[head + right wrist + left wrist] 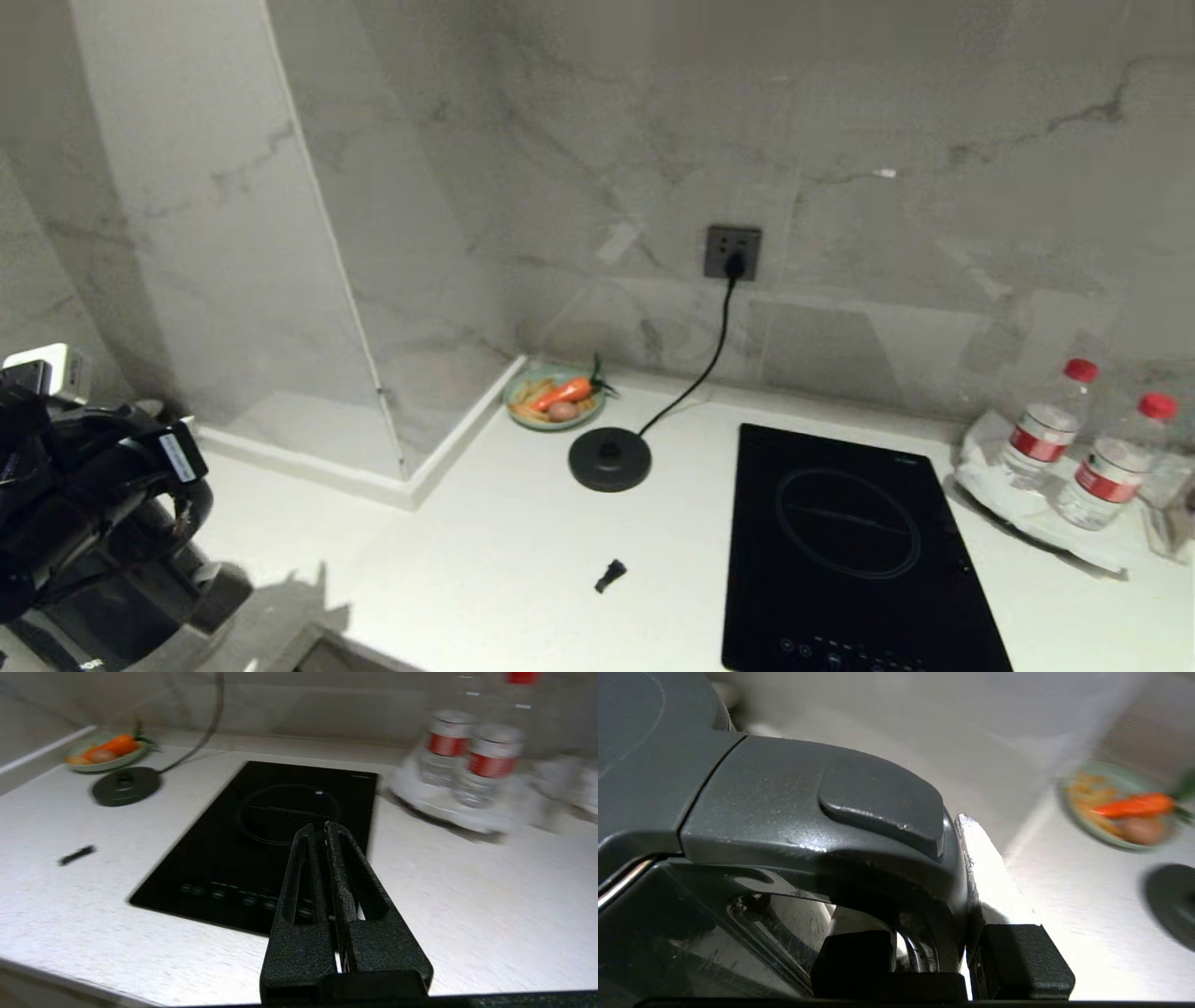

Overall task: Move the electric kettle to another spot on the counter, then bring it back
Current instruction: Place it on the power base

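Much of the tall dark grey-black electric kettle (112,597) is hidden: in the head view it sits at the lower left corner, cut off by the frame edge and largely covered by the left arm and its cabling. It is held up in the air at the far left of the head view, well apart from its flat round black base disc (610,458).

In the left wrist view the left gripper (934,961) is clamped on the kettle's black loop handle, one finger inside the loop, the other outside it; the outer finger's tip shows beside the handle. Only the lid, handle top and part of the body show there.

The right gripper (325,833) does not appear in the head view. Its own camera shows the two fingers pressed together with nothing between them, hanging over the front of the black glass induction hob (850,551).

Counted: one base disc with one cord running to one wall socket (733,252); one green dish (555,399) holding an orange carrot and other food too small to identify; one small black object (610,575), not identifiable; two red-capped clear water bottles (1046,425) on a white tray, partly blurred.
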Tool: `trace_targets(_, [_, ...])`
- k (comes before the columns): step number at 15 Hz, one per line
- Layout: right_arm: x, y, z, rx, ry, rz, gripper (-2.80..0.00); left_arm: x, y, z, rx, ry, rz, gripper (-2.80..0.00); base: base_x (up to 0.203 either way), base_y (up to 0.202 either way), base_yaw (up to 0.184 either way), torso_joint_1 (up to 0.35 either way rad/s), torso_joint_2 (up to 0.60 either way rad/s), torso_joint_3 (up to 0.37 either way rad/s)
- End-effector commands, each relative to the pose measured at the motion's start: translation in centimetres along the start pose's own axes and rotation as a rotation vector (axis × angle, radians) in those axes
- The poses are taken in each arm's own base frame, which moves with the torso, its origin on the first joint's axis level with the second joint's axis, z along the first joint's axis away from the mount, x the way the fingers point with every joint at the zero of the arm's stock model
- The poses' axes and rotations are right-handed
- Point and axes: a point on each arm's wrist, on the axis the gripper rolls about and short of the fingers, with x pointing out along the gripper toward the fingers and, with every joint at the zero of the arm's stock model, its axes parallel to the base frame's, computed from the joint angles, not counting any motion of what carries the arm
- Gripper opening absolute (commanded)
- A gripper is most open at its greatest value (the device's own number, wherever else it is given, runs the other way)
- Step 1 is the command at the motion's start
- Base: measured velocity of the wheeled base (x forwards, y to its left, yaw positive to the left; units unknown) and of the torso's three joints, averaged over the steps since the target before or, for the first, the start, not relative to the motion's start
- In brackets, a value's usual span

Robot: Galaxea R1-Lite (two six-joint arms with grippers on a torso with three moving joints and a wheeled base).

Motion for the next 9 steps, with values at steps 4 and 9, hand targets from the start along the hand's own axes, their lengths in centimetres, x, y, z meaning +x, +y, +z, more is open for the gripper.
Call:
trace_targets(4, [0.00,0.00,0.00,-0.001,0.000,0.000,-2.80,-0.16,0.04,0.00,-0.002,-0.005,0.002,-2.80,0.002,0.005,-0.170,0.000,0.01,0.001])
trace_targets(9, [0.00,0.00,0.00,-0.001,0.000,0.000,-2.80,-0.69,-0.04,-0.35,0.001,0.003,-0.007,-2.80,0.001,0.002,-0.045,0.001,0.00,0.003])
